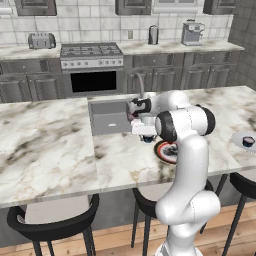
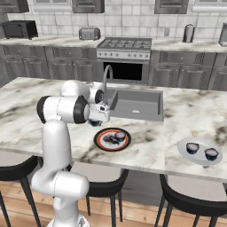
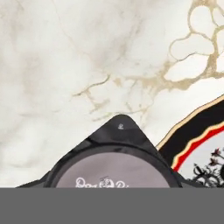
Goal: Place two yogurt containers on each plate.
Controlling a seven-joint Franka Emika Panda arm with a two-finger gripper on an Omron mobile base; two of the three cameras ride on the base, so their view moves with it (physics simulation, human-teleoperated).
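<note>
My gripper (image 1: pixel 146 135) hangs just above the marble island, left of the red-rimmed plate (image 1: pixel 159 151), shut on a dark yogurt container (image 1: pixel 147 140). In the hand view that container's pale lid (image 3: pixel 113 170) sits close at the bottom, with the plate's red and black rim (image 3: pixel 197 135) to its right. From the right base view, the gripper (image 2: pixel 95 120) is beside the red-rimmed plate (image 2: pixel 99 142), which carries one yogurt container (image 2: pixel 119 135). The white plate (image 2: pixel 181 148) further right holds two yogurt containers (image 2: pixel 192 147) (image 2: pixel 211 154).
A sink (image 2: pixel 135 104) with a curved faucet (image 2: pixel 106 77) is set into the island just behind the gripper. Black stools (image 1: pixel 52 222) stand along the near edge. Bare marble (image 1: pixel 45 145) stretches to the left.
</note>
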